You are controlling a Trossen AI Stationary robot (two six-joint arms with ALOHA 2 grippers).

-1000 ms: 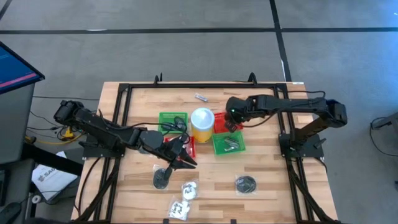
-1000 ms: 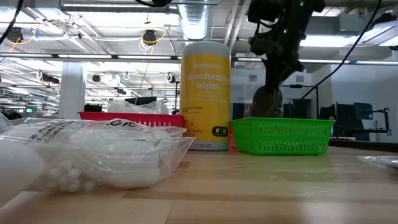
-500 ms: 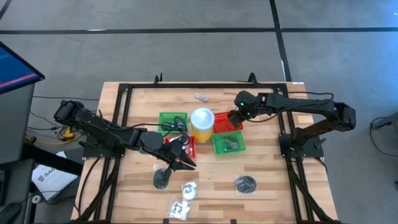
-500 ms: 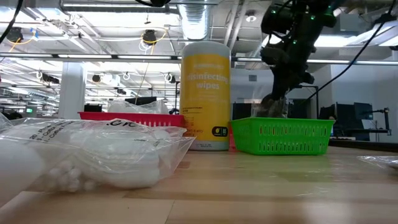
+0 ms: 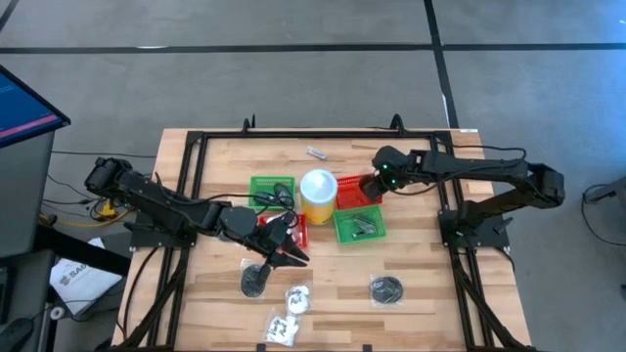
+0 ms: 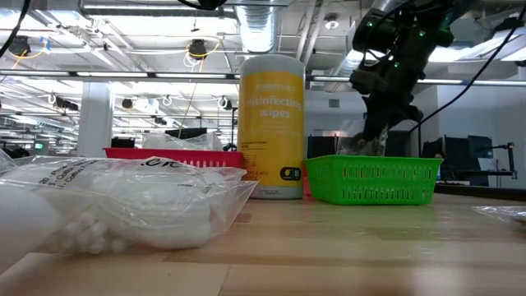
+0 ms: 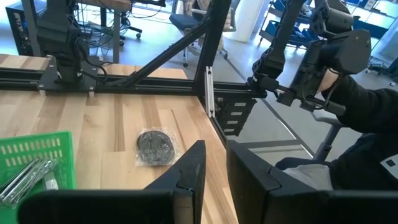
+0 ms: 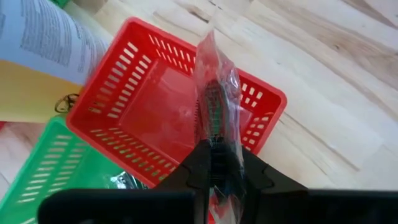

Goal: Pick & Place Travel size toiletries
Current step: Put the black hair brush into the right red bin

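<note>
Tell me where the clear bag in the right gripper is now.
The clear bag hangs from the right gripper above the red basket, right of the yellow wipes canister.

You will find the wipes canister (image 5: 318, 193) near the middle of the table (image 5: 411, 256). Two baskets stand just to its left. Two baskets stand to its right: the rear one (image 5: 353, 191) touches the front one (image 5: 359, 225), which holds small metal pieces (image 5: 363, 224). The right gripper (image 5: 375, 184) hangs over the rear basket, its jaws pinching a clear bag (image 8: 216, 99). The left gripper (image 5: 291, 256) is raised before the canister. Near the front edge lie one bagged round piece (image 5: 257, 280), two packets (image 5: 290, 313) and another bagged round piece (image 5: 385, 289) to the right. A small item (image 5: 316, 153) lies behind the canister.
</note>
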